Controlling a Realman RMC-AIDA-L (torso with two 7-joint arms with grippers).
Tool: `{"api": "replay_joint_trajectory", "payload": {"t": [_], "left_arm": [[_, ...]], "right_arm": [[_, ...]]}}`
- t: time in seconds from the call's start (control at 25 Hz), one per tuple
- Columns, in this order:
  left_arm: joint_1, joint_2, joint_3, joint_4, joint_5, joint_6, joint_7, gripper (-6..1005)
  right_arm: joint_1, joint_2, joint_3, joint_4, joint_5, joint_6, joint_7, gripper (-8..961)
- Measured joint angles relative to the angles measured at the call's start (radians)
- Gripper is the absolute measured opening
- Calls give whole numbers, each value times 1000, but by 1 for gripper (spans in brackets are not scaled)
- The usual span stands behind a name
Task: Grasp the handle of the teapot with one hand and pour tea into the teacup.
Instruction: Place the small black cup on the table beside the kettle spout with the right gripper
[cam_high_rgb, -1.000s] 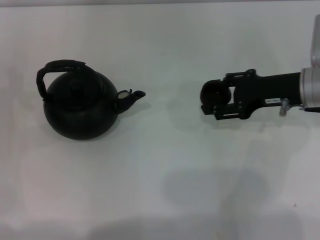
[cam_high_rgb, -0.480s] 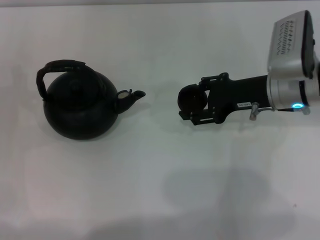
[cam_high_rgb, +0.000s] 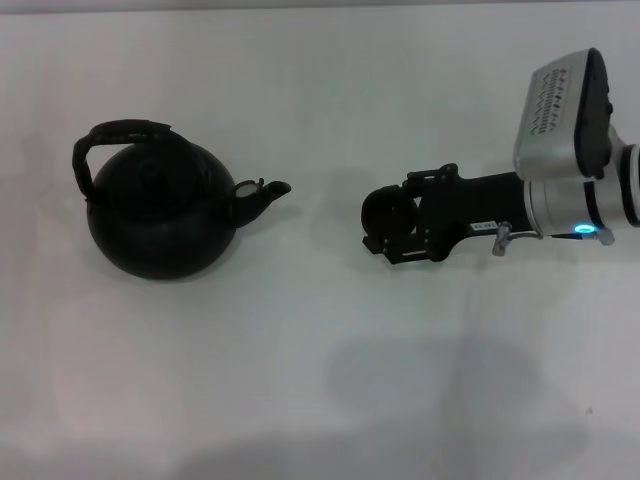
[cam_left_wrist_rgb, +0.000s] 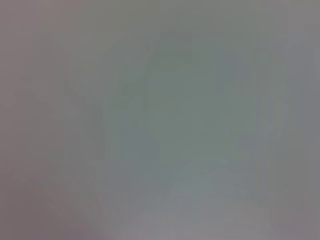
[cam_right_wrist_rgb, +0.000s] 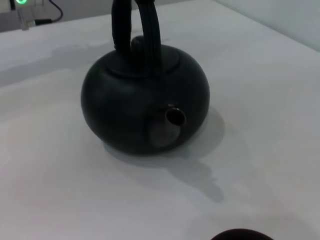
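Observation:
The matte black teapot (cam_high_rgb: 160, 215) stands on the white table at the left, its spout pointing right toward the middle. Its black arched handle (cam_high_rgb: 122, 130) stands over the lid. My right gripper (cam_high_rgb: 390, 228) reaches in from the right and is shut on the small dark teacup (cam_high_rgb: 383, 212), a short way right of the spout. The right wrist view shows the teapot (cam_right_wrist_rgb: 142, 102) spout-on, with the handle (cam_right_wrist_rgb: 150, 30) upright, and the teacup's rim (cam_right_wrist_rgb: 241, 234) at the picture's edge. My left gripper is out of view; the left wrist view shows only a blank grey surface.
The white table (cam_high_rgb: 300, 380) spreads around both things. A green light and a cable (cam_right_wrist_rgb: 22, 10) sit at the table's far side in the right wrist view.
My right gripper has carried the teacup leftward toward the teapot's spout and slightly nearer to me. The teapot has not moved.

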Motion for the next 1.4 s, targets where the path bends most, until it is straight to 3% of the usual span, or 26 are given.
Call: {"api": "replay_joint_trajectory", "payload": {"t": [0.44, 1.08, 1.4], "left_arm": [[-10, 1, 17, 0, 1, -2, 0, 834], [-15, 3, 17, 1, 1, -8, 0, 835], [-15, 3, 17, 2, 1, -9, 0, 834]], "right_arm": [[1, 2, -91, 2, 4, -98, 6, 724], [21, 2, -101, 10, -6, -104, 8, 725], [22, 1, -101, 15, -6, -123, 8, 772]]}}
